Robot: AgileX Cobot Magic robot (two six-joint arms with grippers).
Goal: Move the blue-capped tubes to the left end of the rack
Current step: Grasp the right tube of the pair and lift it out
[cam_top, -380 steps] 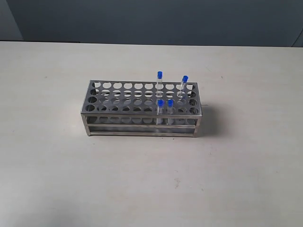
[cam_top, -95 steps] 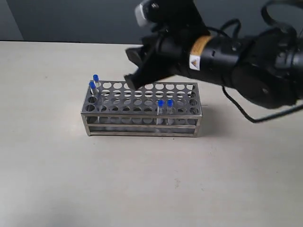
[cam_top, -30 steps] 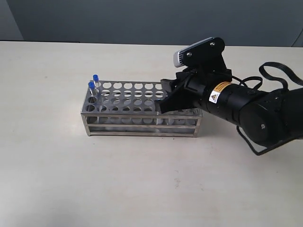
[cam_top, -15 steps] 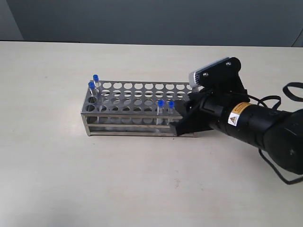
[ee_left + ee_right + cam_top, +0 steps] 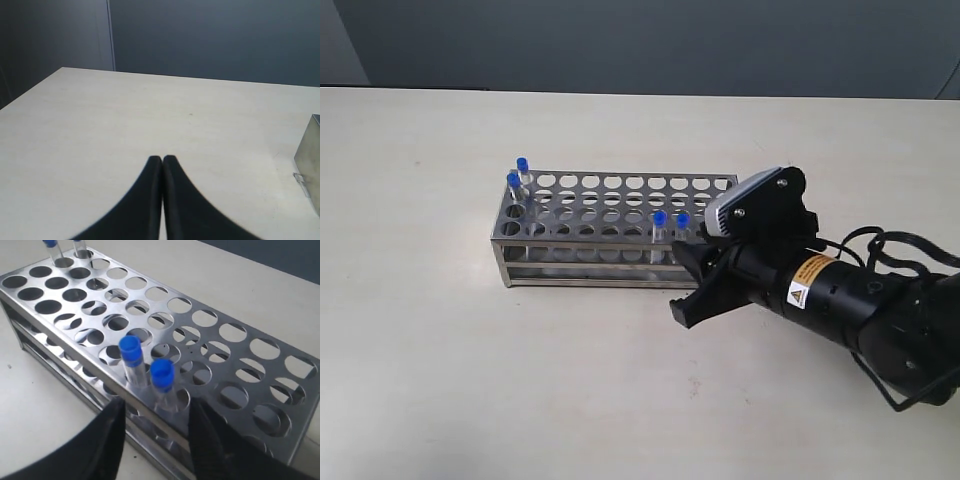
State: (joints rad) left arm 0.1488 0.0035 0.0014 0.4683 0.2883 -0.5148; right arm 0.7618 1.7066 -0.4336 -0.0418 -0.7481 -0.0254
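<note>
Right wrist view shows right tool (image 5: pixel 156 427) open, empty, near two blue-capped tubes (image 5: pixel 131 353); left wrist view, left tool (image 5: pixel 162 161) closed.

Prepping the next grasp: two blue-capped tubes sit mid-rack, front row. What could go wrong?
1. The two blue-capped tubes stand in adjacent holes; the open right end effector may clamp both or tip the neighbour.
2. It hangs low beside the rack; advancing could bump and shift it.

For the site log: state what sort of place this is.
Likely a lab-style robot test bench: a steel test-tube rack holding blue-capped tubes, on a bare pale table before a plain dark wall, with a robot arm beside it.
</note>
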